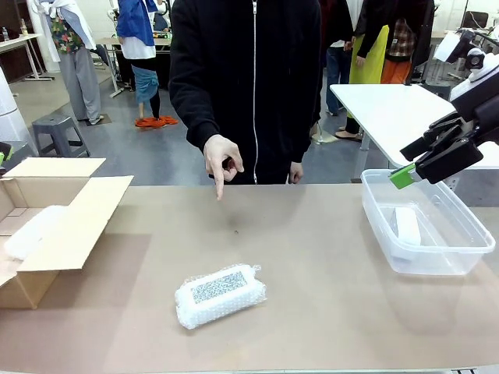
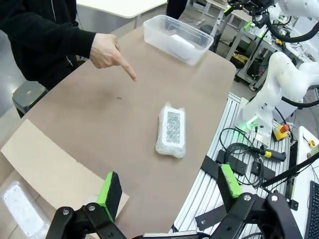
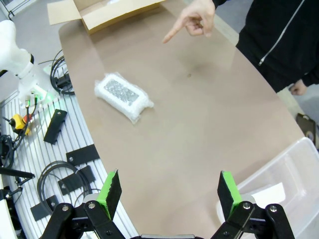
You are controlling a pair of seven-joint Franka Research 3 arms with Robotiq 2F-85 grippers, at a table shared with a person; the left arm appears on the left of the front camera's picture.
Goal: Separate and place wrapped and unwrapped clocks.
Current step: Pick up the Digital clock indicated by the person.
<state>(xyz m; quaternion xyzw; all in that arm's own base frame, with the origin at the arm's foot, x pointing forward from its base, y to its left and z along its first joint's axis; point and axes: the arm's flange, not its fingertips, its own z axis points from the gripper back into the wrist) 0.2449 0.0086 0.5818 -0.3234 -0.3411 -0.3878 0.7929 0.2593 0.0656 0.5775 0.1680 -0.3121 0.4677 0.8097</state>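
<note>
A: Front view first. What stands around the grey-panel bundle (image 1: 220,294)?

B: It lies alone on the table (image 1: 327,257). To its left is the cardboard box (image 1: 74,226), with a wrapped bundle (image 1: 33,231) inside. To its right is the clear tub (image 1: 440,261), holding the white block (image 1: 407,226). The person's hand (image 1: 221,162) points down beyond it. The right gripper (image 1: 417,162) hangs over the tub.

A: The left wrist view?

B: The left gripper (image 2: 168,188) is spread wide and empty, with the bundle ahead of it. I would close it across the bundle's narrow width, then lift clear of the box flap.

A: The right wrist view?

B: Here the right gripper (image 3: 168,191) is spread too and holds nothing. There is free table all around the bundle; only the table's near edge is close.
</note>
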